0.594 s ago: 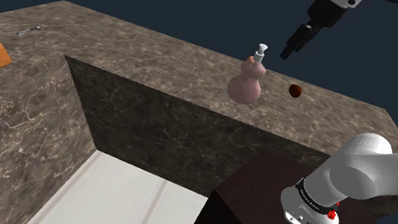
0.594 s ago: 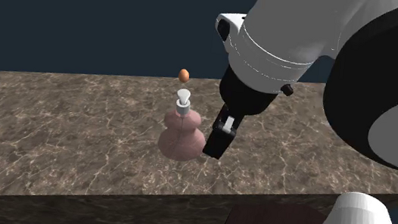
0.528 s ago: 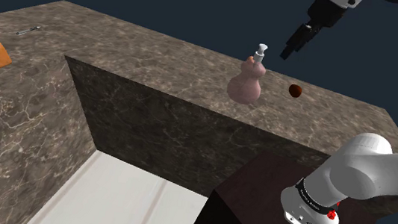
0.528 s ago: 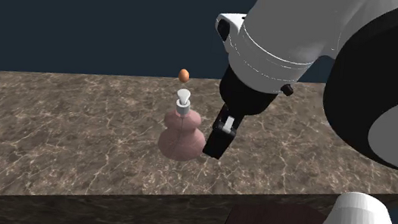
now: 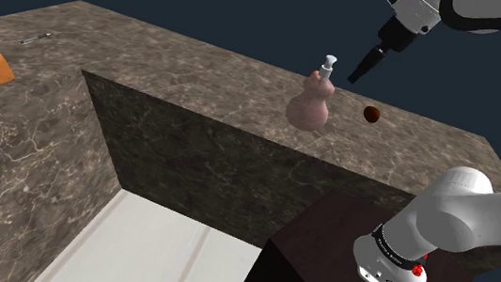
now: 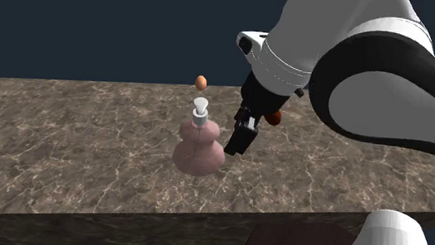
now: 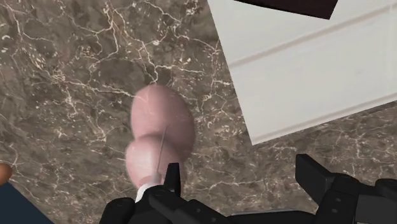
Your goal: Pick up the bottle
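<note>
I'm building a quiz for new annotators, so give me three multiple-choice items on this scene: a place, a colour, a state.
1. In the shoulder view, the dark ball lies on which side of the bottle? A right; B left; C on top.
2. The bottle's body is: A green; B pink; C blue.
3. The end effector is: A shut on the bottle; B shut on the ball; C open.
Key: 1 A, the ball sits on the counter to the bottle's right; 2 B, pink under a white pump; 3 C, the wrist view shows its fingers apart, clasping nothing.
</note>
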`<control>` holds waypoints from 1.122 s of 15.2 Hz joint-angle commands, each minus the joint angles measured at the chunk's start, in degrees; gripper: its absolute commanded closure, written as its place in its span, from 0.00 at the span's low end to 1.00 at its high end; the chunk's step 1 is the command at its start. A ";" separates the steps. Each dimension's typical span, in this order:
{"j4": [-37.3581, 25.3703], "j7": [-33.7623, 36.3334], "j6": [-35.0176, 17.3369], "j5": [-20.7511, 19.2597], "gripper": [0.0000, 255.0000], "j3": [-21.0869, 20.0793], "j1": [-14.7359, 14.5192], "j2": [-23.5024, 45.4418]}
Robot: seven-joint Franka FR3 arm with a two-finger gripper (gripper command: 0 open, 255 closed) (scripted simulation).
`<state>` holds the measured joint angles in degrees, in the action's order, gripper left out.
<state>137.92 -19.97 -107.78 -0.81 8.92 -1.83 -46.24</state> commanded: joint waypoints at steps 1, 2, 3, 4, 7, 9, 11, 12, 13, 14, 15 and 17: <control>2.18 -4.89 -4.49 -0.06 0.00 3.60 -0.68 1.42; 2.71 -7.28 -6.35 0.06 0.00 5.40 -1.10 2.41; 3.10 -9.72 -8.17 0.25 0.00 7.25 -1.62 3.54; 3.35 -12.20 -9.96 0.54 0.00 9.14 -2.23 4.80; 3.28 -20.05 -15.02 2.14 0.00 15.10 -4.73 9.32; 2.52 -25.68 -18.01 3.98 0.00 19.40 -7.08 12.87; 1.73 -29.57 -19.73 5.60 0.00 22.35 -8.92 15.38; 2.33 -29.85 -20.50 5.70 0.00 22.56 -8.98 15.57; 2.92 -30.14 -21.27 5.81 0.00 22.78 -9.06 15.78; 3.50 -30.44 -22.04 5.93 0.00 23.00 -9.14 16.01; 4.07 -30.75 -22.82 6.07 0.00 23.24 -9.24 16.25; 5.17 -31.39 -24.39 6.37 0.00 23.74 -9.47 16.78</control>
<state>142.37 -51.03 -131.39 5.49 32.43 -11.28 -29.54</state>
